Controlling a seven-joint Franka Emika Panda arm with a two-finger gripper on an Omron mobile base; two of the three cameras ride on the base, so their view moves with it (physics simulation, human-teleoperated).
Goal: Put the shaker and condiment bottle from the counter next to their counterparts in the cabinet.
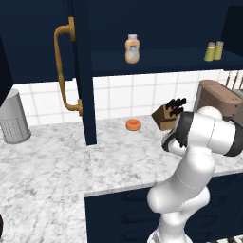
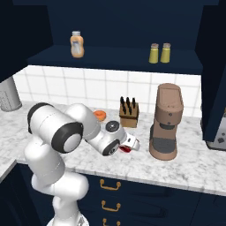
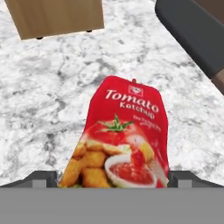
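The condiment bottle, bright red with a ketchup label, lies on the marbled counter and fills the middle of the hand view. My gripper is open, one dark fingertip on each side of the bottle's near end. In the right base view the gripper hangs low over the counter, with the red bottle peeking out beneath it. Two olive-yellow shakers stand side by side on the cabinet shelf; I cannot tell which is the task's shaker. A plump pale orange bottle stands further left.
A wooden knife block stands just behind the gripper, and a brown coffee machine close to its right. An orange donut lies by the wall. A grey perforated canister sits far left. The cabinet door hangs open.
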